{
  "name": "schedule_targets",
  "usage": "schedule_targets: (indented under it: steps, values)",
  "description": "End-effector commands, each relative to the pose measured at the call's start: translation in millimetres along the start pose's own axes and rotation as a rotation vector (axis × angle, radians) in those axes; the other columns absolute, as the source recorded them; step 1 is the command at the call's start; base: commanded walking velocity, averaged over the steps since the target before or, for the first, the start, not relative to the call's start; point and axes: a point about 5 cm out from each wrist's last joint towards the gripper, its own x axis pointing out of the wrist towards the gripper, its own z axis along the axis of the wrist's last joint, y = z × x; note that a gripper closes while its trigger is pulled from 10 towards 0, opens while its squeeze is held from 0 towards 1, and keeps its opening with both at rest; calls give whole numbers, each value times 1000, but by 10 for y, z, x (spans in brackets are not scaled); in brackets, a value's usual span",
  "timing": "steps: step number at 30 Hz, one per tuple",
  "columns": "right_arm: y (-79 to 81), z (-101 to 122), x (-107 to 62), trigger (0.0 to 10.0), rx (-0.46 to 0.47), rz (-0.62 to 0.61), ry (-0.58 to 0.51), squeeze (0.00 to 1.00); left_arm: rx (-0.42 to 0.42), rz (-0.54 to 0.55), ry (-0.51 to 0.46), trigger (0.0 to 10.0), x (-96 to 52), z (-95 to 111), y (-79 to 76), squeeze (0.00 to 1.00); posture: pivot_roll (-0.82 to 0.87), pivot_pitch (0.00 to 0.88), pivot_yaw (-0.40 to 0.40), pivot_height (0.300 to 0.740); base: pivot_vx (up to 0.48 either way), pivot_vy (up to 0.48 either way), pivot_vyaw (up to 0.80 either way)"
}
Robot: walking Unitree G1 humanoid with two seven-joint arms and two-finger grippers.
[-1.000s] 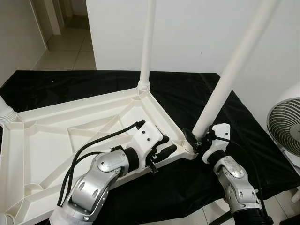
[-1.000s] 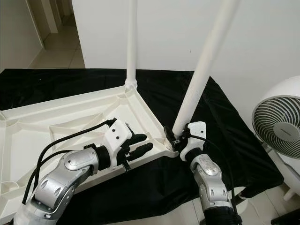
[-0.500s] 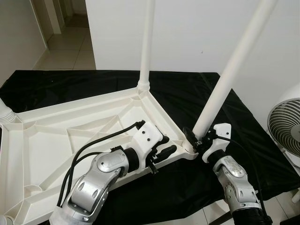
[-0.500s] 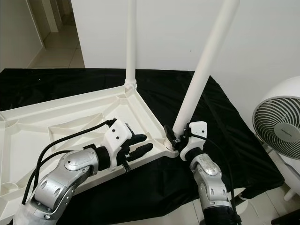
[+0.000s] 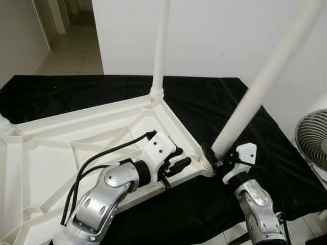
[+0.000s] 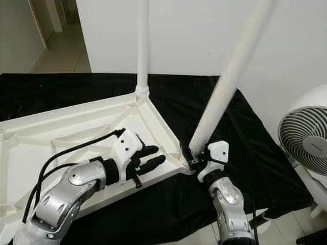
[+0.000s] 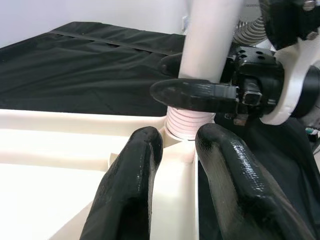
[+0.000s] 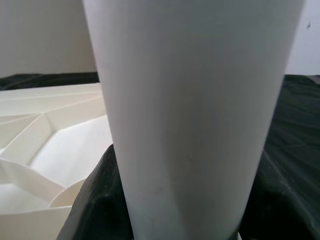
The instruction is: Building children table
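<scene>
The right gripper (image 5: 210, 154) sits low and right of centre in the head views, clenched around the base of a white table leg (image 5: 255, 92), one black finger (image 7: 192, 95) crossing in front of the leg just above its ribbed threaded end (image 7: 186, 122). In the right wrist view the leg (image 8: 192, 110) rises as a broad white column between the dark fingers. The leg leans up toward the upper right corner of the frame, its threaded end seated at the near right corner socket of the upturned white tabletop (image 5: 61, 148).

The left gripper (image 5: 176, 162) lies near the middle of the head views, slightly below centre, its two black fingers (image 7: 132, 185) parted and released, holding nothing. They rest over the tabletop's right-hand rim, pointing at the corner where the leg stands, with the rim running between them in the left wrist view.

The tabletop lies underside up, its moulded ribs showing, spreading from the centre to the left edge of the frame on a black cloth (image 5: 214, 99). A second white leg (image 5: 161, 46) stands upright at the far corner, top centre. Another ribbed leg base (image 5: 4, 127) shows at the left edge. A white fan (image 6: 306, 140) stands at the right edge, and a white wall (image 5: 214, 30) fills the background.
</scene>
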Motion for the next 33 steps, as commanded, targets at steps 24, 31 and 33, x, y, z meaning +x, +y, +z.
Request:
schedule_targets:
  steps: [24,31,33]
  values:
    - [-122,-464,-144,10000,46,-27,312,0,3,25,-13,10000,6,55,27,0,43,80,-7,740,0,0,0]
    - [-119,-464,-134,10000,-130,74,345,0,-1,29,-16,10000,1,63,29,0,44,80,-9,740,0,0,0]
    - [-123,-448,-124,10000,-198,101,349,0,0,29,-14,10000,-1,62,31,0,44,82,-4,740,0,0,0]
